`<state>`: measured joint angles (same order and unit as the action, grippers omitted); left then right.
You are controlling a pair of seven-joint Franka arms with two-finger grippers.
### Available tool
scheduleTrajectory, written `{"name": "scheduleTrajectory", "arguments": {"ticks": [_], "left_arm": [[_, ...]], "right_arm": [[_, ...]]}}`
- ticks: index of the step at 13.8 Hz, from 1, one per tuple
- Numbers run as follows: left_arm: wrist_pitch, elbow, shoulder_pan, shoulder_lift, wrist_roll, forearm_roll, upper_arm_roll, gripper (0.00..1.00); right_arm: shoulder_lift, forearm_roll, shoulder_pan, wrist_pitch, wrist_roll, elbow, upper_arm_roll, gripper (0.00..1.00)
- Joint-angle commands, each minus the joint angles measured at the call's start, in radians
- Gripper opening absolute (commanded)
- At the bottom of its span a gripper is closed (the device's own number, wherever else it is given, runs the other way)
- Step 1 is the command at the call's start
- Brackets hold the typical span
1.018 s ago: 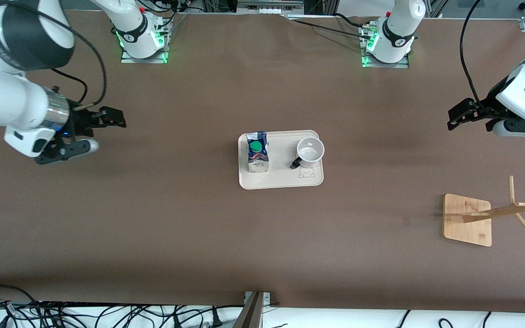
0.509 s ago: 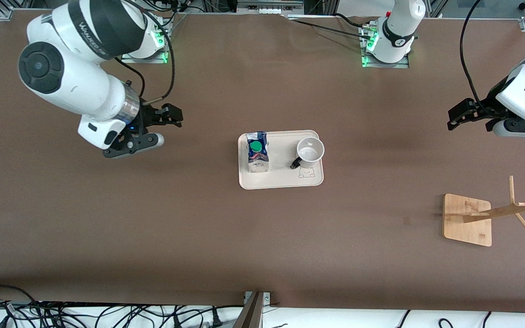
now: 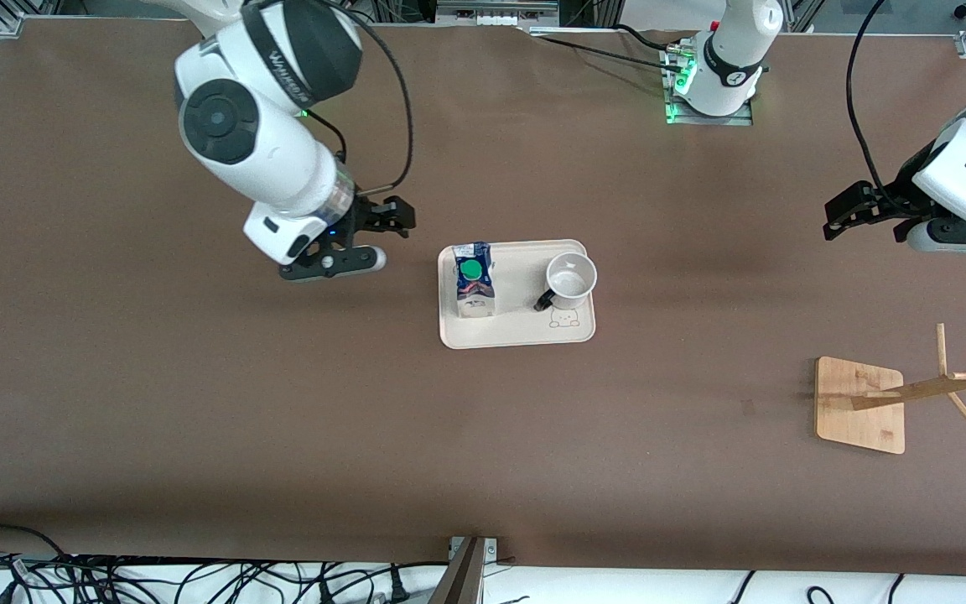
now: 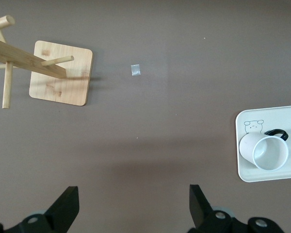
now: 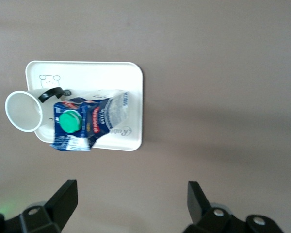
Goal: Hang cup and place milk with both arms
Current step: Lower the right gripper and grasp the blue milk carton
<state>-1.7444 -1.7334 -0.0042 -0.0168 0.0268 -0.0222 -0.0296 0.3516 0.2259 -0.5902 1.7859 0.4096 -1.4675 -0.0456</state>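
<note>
The milk [image 3: 475, 285], a blue and white carton with a green cap, stands on a cream tray [image 3: 516, 335] at mid-table. The cup [image 3: 571, 281], white with a black handle, stands upright on the same tray, toward the left arm's end. My right gripper [image 3: 402, 221] hangs open over the bare table beside the tray, on the milk's side. In the right wrist view the milk [image 5: 85, 124] and cup [image 5: 23, 111] lie ahead of the open right gripper [image 5: 132, 199]. My left gripper [image 3: 833, 221] waits open above the table near the left arm's end, with nothing between its fingers [image 4: 68, 206].
A wooden cup rack [image 3: 860, 404] with slanted pegs stands on its square base near the left arm's end, nearer the front camera than the tray. The left wrist view shows that rack [image 4: 61, 73] and the cup [image 4: 266, 151]. Cables run along the table's front edge.
My right arm has swung from its end of the table toward the tray, gripper still open. The left arm, tray, milk and cup have not moved.
</note>
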Motion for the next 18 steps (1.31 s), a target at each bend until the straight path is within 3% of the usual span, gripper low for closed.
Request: {"name": "scheduleTrajectory", "arguments": {"ticks": [1, 10, 18], "left_arm": [[0.016, 0.026, 0.009, 0.012, -0.025, -0.015, -0.004, 1.0], [0.016, 0.028, 0.009, 0.014, -0.025, -0.015, -0.004, 1.0], [0.014, 0.031, 0.009, 0.014, -0.025, -0.013, -0.004, 1.0]], "right_arm": [[0.035, 0.012, -0.068, 0.056, 0.111, 0.019, -0.01, 1.0], [0.141, 0.003, -0.177, 0.219, 0.273, 0.019, -0.011, 1.0], [0.219, -0.055, -0.188, 0.3, 0.313, 0.019, -0.013, 1.0]]}}
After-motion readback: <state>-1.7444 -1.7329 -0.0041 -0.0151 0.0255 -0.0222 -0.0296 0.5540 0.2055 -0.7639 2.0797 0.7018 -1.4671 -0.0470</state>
